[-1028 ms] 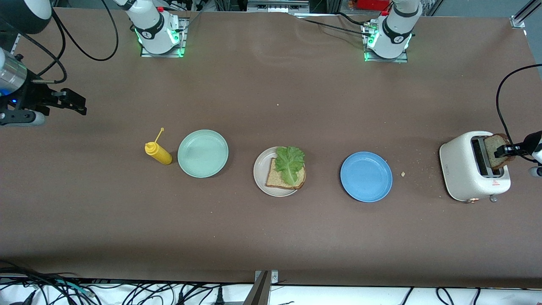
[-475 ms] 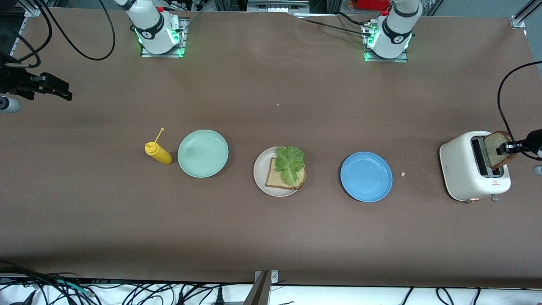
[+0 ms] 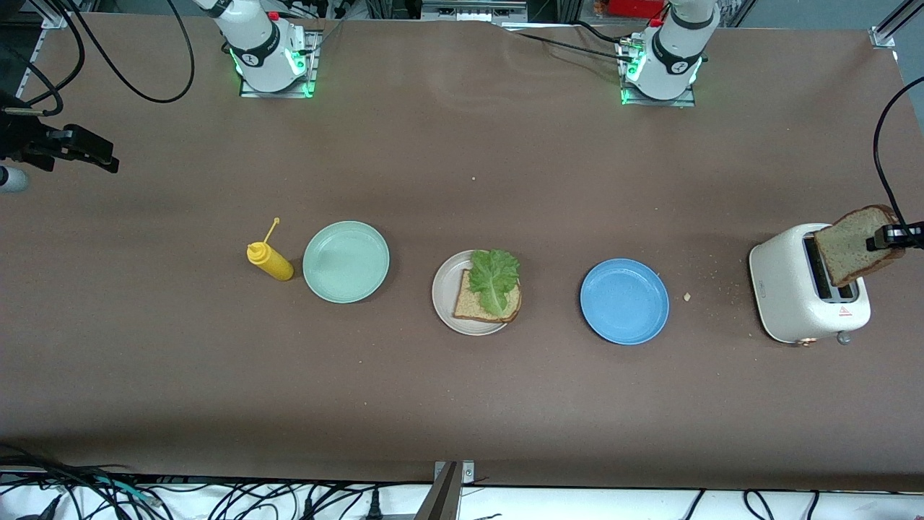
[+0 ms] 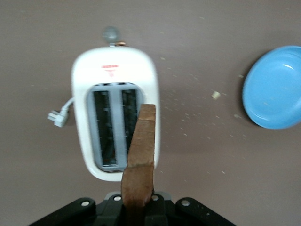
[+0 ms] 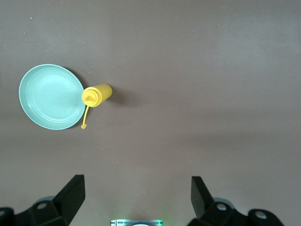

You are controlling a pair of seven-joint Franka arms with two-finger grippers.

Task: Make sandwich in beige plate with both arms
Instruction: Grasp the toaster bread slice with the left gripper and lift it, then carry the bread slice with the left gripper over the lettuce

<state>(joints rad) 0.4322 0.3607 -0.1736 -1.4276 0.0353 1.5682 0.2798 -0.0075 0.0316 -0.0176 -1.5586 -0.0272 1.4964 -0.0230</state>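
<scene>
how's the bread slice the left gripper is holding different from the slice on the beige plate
The held slice is up in the air over the toaster, pinched on edge by the shut left gripper; the plate slice lies flat on the beige plate. The held slice is bare, while the plate slice carries a lettuce leaf. Both are tan, roughly square, with brown crusts.

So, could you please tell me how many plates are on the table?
3, in a row: the mint-green plate beside the mustard bottle, the beige plate in the middle holding bread and lettuce, the blue plate toward the toaster.
</scene>
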